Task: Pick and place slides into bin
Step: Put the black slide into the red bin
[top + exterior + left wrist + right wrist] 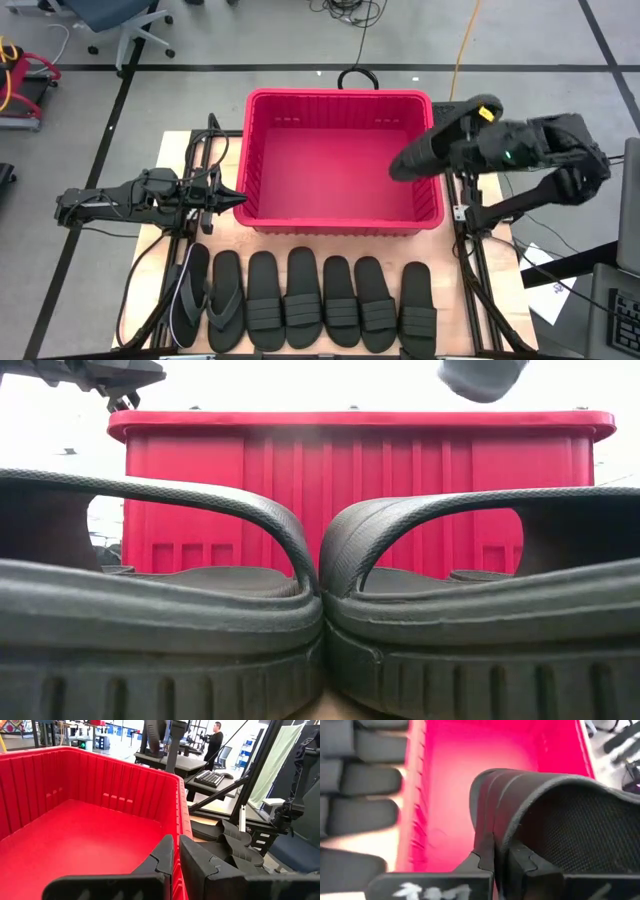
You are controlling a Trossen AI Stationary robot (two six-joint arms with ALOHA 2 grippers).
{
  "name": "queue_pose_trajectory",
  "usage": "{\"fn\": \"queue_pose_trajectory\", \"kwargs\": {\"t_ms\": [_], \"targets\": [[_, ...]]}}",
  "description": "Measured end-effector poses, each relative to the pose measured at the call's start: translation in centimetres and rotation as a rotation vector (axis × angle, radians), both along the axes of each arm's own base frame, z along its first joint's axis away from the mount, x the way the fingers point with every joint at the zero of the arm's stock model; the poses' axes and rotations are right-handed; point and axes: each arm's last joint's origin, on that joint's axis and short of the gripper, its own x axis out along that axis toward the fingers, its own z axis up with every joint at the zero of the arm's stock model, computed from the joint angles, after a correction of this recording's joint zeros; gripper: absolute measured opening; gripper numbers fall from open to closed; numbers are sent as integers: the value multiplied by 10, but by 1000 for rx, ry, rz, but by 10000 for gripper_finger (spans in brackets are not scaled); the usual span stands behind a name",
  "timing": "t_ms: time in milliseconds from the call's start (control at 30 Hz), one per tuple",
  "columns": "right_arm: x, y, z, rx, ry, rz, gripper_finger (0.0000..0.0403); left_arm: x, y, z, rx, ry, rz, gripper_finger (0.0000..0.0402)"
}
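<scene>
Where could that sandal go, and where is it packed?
The bin floor is all bare red, so the slide in the right pincer fits anywhere inside. The table edge in front is crowded: seven slides lie side by side.

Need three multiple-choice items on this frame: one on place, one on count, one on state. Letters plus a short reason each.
1. Where is the slide held by the right gripper?
A. Over the red bin's right edge
B. On the table left of the bin
C. Back in the row

2. How many slides lie in the row in front of the bin?
A. Four
B. Seven
C. Ten

3. What is inside the bin?
A. Nothing yet
B. Two slides
C. A full stack of slides

Answers: 1 A, the right gripper carries the held slide above the red bin rim. 2 B, seven lie in the row of slides in the high view. 3 A, the bin floor shows bare red.
</scene>
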Motion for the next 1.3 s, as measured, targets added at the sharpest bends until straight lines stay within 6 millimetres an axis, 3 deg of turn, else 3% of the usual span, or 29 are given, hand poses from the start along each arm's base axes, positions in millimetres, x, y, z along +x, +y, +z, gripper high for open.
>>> {"fn": "queue_pose_trajectory", "kwargs": {"t_ms": [167,367,500,733,1000,1300], "targets": [[22,-39,-10,8,113,49,3,0,0,0,0,0,0,26],[61,-91,-36,83,223,159,3,0,0,0,0,0,0,26],[84,-106,-57,130,289,272,3,0,0,0,0,0,0,26],[116,-131,-106,300,420,281,4,0,0,0,0,0,0,26],[118,-156,-169,466,591,226,4,0,0,0,0,0,0,26],[113,-160,-208,602,629,209,4,0,0,0,0,0,0,26]]}}
